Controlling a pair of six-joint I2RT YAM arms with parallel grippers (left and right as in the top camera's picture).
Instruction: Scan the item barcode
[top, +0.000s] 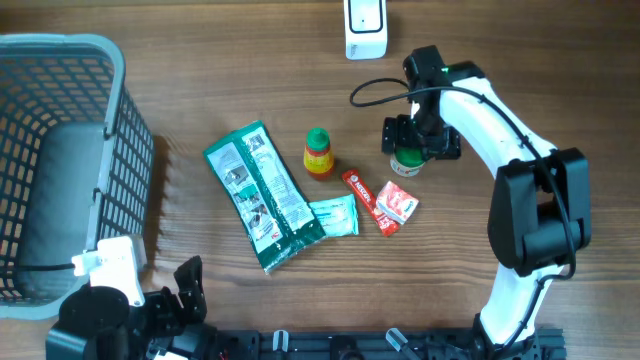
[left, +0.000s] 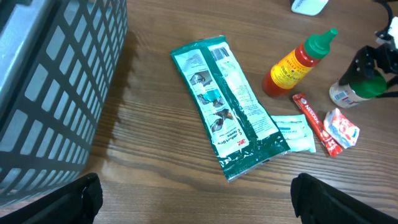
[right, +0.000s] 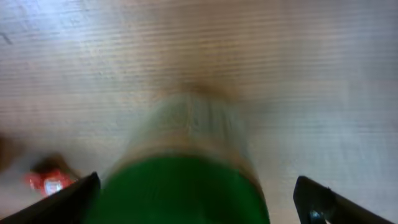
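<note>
Now I see wood-grain table (top: 520, 60), grey basket (top: 60, 150) at left edge. Green-capped bottle (top: 406, 163) upright under right gripper (top: 420, 138), jaws spread wide around it, near white scanner (top: 366, 25). Left gripper (top: 187, 290) wide, empty, by basket.

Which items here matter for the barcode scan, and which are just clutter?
In play:
- green-lidded jar, between the fingers of the open right tool
- white scanner, at the top of the overhead view

Lying about:
- grey basket
- green packet
- red sauce bottle
- teal sachet
- red stick sachet
- red-and-white sachet
</note>
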